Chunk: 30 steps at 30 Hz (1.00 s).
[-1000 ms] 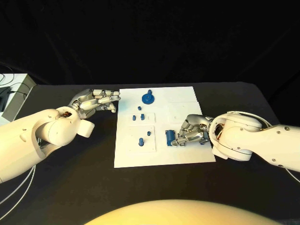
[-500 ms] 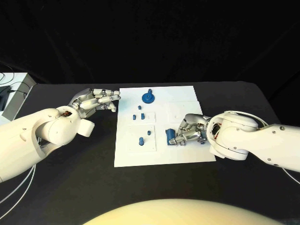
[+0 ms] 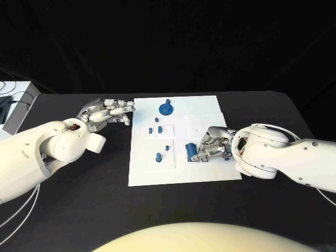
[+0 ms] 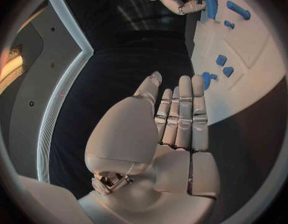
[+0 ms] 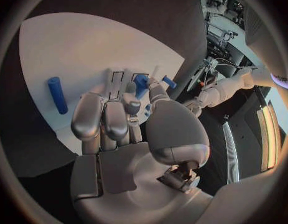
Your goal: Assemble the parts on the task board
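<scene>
- The right hand [image 3: 213, 146] holds a blue cylinder part [image 3: 190, 150] near the task board's [image 3: 183, 178] right edge, fingers curled; a clumsy move could knock it loose.
- The left hand [image 3: 107, 112], fingers pressed together, waits off the board's left edge.

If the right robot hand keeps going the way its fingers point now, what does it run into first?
Probably the task board under the blue cylinder it holds: the right robot hand points down at it.
</scene>
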Motion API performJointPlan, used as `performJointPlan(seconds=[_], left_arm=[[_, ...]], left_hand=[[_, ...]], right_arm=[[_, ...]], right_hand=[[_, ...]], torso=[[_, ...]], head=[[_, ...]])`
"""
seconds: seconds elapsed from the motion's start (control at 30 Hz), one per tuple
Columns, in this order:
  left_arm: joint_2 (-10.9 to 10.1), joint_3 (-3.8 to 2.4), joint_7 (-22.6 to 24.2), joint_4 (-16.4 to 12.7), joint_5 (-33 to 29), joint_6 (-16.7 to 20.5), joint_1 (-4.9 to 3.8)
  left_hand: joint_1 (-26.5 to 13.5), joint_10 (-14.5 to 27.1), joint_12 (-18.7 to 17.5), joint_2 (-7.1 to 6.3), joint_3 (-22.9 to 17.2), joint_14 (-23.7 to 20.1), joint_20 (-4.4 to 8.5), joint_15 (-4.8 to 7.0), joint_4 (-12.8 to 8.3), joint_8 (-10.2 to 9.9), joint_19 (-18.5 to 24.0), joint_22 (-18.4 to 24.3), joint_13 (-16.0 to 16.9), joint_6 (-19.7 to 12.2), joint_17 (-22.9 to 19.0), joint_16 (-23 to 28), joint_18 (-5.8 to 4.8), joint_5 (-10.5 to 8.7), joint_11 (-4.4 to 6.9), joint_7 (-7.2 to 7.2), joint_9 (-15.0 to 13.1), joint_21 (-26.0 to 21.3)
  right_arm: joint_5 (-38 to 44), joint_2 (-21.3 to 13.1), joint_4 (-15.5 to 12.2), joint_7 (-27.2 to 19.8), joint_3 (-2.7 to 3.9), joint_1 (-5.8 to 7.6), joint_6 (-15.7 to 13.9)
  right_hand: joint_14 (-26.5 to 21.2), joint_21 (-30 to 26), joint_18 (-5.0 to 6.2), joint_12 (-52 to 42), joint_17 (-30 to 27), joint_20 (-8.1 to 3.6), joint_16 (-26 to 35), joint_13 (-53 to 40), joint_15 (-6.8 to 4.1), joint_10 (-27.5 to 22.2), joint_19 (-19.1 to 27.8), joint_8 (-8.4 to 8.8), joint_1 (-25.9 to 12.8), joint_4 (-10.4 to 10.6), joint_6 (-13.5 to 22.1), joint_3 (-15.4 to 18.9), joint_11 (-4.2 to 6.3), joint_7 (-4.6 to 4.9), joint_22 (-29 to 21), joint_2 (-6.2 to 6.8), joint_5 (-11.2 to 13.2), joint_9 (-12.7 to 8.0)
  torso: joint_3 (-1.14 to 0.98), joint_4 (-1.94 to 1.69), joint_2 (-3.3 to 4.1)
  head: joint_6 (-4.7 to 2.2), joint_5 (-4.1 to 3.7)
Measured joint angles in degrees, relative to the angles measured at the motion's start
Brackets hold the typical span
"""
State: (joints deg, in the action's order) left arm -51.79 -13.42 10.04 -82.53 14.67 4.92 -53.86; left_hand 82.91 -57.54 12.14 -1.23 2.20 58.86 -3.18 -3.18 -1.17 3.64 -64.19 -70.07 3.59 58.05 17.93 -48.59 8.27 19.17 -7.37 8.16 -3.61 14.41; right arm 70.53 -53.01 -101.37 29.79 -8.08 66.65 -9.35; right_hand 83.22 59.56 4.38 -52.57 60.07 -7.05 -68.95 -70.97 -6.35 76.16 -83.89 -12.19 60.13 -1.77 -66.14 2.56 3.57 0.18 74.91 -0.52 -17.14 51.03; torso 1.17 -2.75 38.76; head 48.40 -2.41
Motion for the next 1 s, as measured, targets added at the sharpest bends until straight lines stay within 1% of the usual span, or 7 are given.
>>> performJointPlan(seconds=[0.33, 0.5, 0.63, 0.67, 0.77, 0.83, 1.0], left_arm=[[-0.1, 0.01, 0.0, 0.0, 0.0, 0.0, 0.0], [-0.1, 0.01, 0.0, 0.0, 0.0, 0.0, 0.0], [-0.1, 0.01, 0.0, 0.0, 0.0, 0.0, 0.0], [-0.1, 0.01, 0.0, 0.0, 0.0, 0.0, 0.0], [-0.1, 0.01, 0.0, 0.0, 0.0, 0.0, 0.0], [-0.1, 0.01, 0.0, 0.0, 0.0, 0.0, 0.0], [-0.1, 0.01, 0.0, 0.1, 0.0, 0.0, 0.0]], left_hand=[[0.0, 0.0, 0.0, 0.0, 0.0, 0.0, 0.0, 0.0, 0.0, 0.0, 0.0, -0.1, 0.0, 0.0, 0.0, 0.0, 0.0, 0.0, 0.0, 0.0, 0.0, 0.0], [0.0, 0.0, 0.0, 0.0, 0.0, 0.0, 0.0, 0.0, 0.0, 0.0, 0.0, -0.1, 0.0, 0.0, 0.0, 0.0, 0.0, 0.0, 0.0, 0.0, 0.0, 0.0], [0.0, 0.0, 0.0, 0.0, 0.0, 0.0, 0.0, 0.0, 0.0, 0.0, 0.0, -0.1, 0.0, 0.0, 0.0, 0.0, 0.0, 0.0, 0.0, 0.0, 0.0, 0.0], [0.0, 0.0, 0.0, 0.0, 0.0, 0.0, 0.0, 0.0, 0.0, 0.0, 0.0, -0.1, 0.0, 0.0, 0.0, 0.0, 0.0, 0.0, 0.0, 0.0, 0.0, 0.0], [0.0, 0.0, 0.0, 0.0, 0.0, 0.0, 0.0, 0.0, 0.0, 0.0, 0.0, -0.1, 0.0, 0.0, 0.0, 0.0, 0.0, 0.0, 0.0, 0.0, 0.0, 0.0], [0.0, 0.0, 0.0, 0.0, -0.2, 0.0, 0.0, 0.0, -0.2, 0.0, 0.0, -0.2, 0.0, 0.0, 0.0, 0.0, 0.0, 0.0, 0.0, 0.0, 0.0, 0.0], [0.0, 0.0, 0.0, 0.0, -0.2, 0.0, 0.0, 0.0, -0.2, 0.0, 0.0, -0.2, 0.0, 0.0, 0.0, 0.0, 0.0, 0.0, 0.0, 0.0, 0.0, 0.0]], right_arm=[[0.1, 0.6, 0.4, 0.0, 0.04, -0.1, 0.8], [0.4, 1.0, 0.7, -0.1, 0.04, -0.55, 0.8], [0.8, 1.2, 0.9, 0.0, 0.01, -0.82, 0.7], [0.9, 1.3, 0.9, 0.0, 0.01, -0.85, 0.6], [1.3, 1.3, 1.1, 0.0, 0.01, -0.92, 0.6], [1.4, 1.4, 1.2, 0.0, 0.03, -0.95, 0.5], [1.9, 1.4, 1.3, 0.1, 0.04, -1.0, 0.4]], right_hand=[[0.0, 0.0, 0.0, 0.0, 0.0, 0.0, 0.0, 0.0, 0.0, 0.0, 0.0, 0.0, 1.5, 0.0, 0.0, -1.3, 0.0, 0.0, 0.0, 1.0, 1.3, -0.1], [0.0, 0.0, 0.0, 0.0, 0.0, 0.0, 0.0, 0.0, 0.0, 0.0, 0.0, 0.0, 1.3, 0.7, 0.0, -1.9, 0.0, 0.0, 0.0, 2.13, 1.8, -0.1], [0.0, 0.0, 0.0, 0.0, 0.0, 0.0, 0.0, 0.0, 0.0, 0.0, 0.0, 0.0, 1.3, 0.9, 0.0, -2.1, 0.0, 0.0, 0.0, 2.12, 2.2, -0.1], [0.0, 0.0, 0.0, 0.0, 0.0, 0.0, 0.0, 0.0, 0.0, 0.0, 0.0, 0.0, 1.5, 1.3, 0.0, -2.5, 0.0, 0.0, 0.0, 2.75, 2.7, -0.1], [0.0, 0.0, 0.0, 0.0, 0.0, 0.0, 0.0, 0.0, 0.0, 0.0, 0.0, 0.0, 1.9, 1.4, 0.0, -2.7, 0.0, 0.0, 0.0, 3.28, 3.5, 0.0], [0.0, 0.0, 0.0, 0.0, 0.0, 0.0, 0.0, 0.0, 0.0, 0.0, 0.0, 0.0, 2.3, 2.1, -0.1, -3.4, 0.0, -0.15, 0.0, 4.34, 4.5, 0.0], [0.0, 0.0, 0.0, 0.0, 0.0, 0.0, 0.0, 0.0, 0.0, 0.0, 0.0, -0.21, 3.8, 5.1, -0.3, -5.6, 0.0, -0.06, 0.0, 8.4, 5.5, 0.1]], torso=[[-0.02, 0.0, 0.01], [-0.03, -0.03, 0.01], [-0.03, -0.03, 0.01], [-0.02, -0.03, 0.01], [-0.02, -0.03, 0.01], [-0.02, -0.03, 0.02], [-0.02, -0.03, 0.02]], head=[[-0.01, -0.08], [0.03, -0.04], [0.09, -0.01], [0.11, 0.0], [0.14, 0.01], [0.16, 0.01], [0.17, 0.02]])
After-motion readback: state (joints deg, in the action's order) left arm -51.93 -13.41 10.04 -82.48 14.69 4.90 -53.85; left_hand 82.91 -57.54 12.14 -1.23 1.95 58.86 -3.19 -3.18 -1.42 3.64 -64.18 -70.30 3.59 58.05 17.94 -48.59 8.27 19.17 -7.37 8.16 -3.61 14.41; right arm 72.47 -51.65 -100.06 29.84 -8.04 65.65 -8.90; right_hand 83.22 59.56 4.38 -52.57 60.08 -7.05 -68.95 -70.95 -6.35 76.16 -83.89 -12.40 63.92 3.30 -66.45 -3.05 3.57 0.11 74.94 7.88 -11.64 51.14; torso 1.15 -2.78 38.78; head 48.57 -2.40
